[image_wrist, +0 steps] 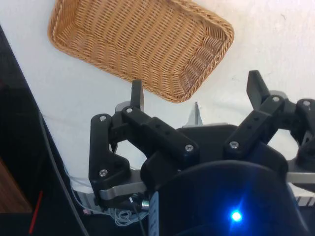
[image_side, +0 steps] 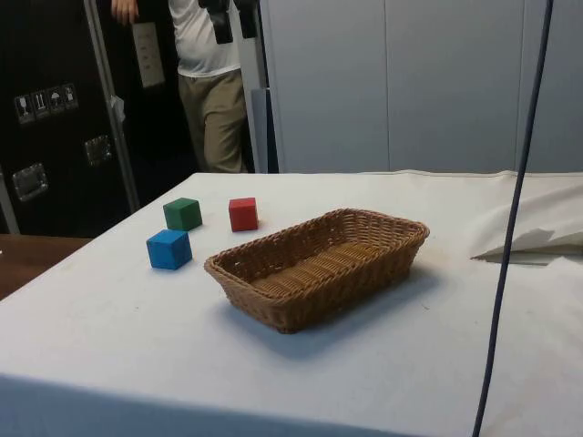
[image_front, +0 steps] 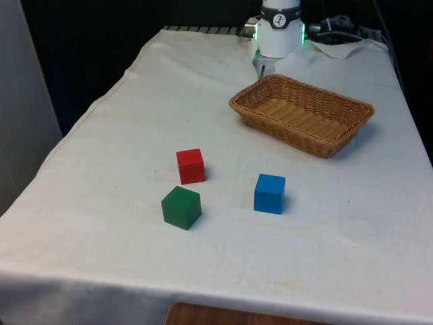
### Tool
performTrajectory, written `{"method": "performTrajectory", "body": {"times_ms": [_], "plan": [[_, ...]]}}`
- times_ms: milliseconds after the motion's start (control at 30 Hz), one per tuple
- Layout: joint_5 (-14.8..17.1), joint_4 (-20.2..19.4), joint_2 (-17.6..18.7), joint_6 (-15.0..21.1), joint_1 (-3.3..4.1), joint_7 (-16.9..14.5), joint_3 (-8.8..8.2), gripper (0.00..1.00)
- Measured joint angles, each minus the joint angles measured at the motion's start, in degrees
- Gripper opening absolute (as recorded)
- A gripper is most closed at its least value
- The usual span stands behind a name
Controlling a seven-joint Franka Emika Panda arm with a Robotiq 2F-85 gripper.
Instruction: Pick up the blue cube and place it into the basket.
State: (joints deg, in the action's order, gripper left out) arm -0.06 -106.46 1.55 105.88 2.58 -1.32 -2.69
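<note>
The blue cube (image_front: 269, 193) (image_side: 168, 249) rests on the white cloth near the table's front edge, towards the front view's right. The woven basket (image_front: 284, 132) (image_side: 310, 305) (image_wrist: 147, 34) stands farther back on the right with nothing in it. My gripper (image_wrist: 197, 91) hangs high over the cloth towards the cubes' side of the basket. It is open, fingers (image_wrist: 137, 93) spread wide with nothing between them. It is far from the blue cube.
A red cube (image_front: 191, 166) (image_side: 242, 214) and a green cube (image_front: 180, 207) (image_side: 182, 214) sit left of the blue one. A person (image_side: 209, 82) stands beyond the table. A dark cable (image_side: 510, 228) hangs across the side view's right.
</note>
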Motion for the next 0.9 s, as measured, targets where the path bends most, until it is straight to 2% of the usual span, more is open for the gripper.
{"method": "performTrajectory", "body": {"times_ms": [100, 333, 567, 900], "plan": [[-0.1, 0.6, 0.3, 0.0, 0.00, 0.1, 0.17, 1.00], [-0.1, 5.3, 4.5, 0.0, 0.06, 0.2, 0.57, 1.00], [-0.1, 8.3, 7.2, 0.0, 0.11, 0.3, 0.92, 1.00], [-0.1, 15.2, 13.3, -0.1, 0.29, 0.8, 1.60, 1.00]]}}
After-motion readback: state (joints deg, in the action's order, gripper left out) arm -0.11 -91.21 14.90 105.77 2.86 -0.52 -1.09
